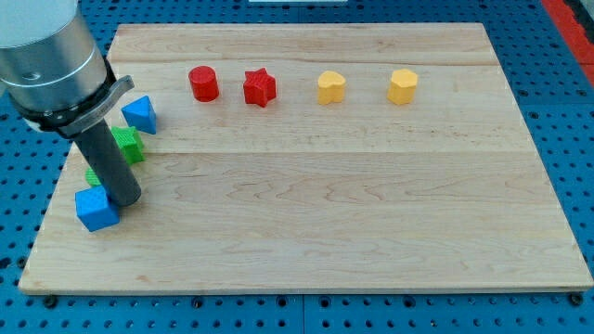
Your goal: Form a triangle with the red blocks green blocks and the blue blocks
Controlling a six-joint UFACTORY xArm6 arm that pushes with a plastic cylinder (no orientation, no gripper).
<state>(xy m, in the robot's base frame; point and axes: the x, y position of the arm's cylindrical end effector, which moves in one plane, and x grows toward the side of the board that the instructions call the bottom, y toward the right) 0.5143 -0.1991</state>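
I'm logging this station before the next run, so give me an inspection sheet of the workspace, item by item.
Surface: pale wooden board, flat, mostly bare across its middle and the view's right.
Job's things: red cylinder and red star near the view's top; blue triangular block, green block, a second green block mostly hidden by the rod, and blue cube clustered at the view's left.
Clutter: two yellow blocks along the top.
Claw: none fitted; my tip sits beside the blue cube, apparently touching it.
Cables: nothing seen.
Surroundings: blue perforated base around the board.
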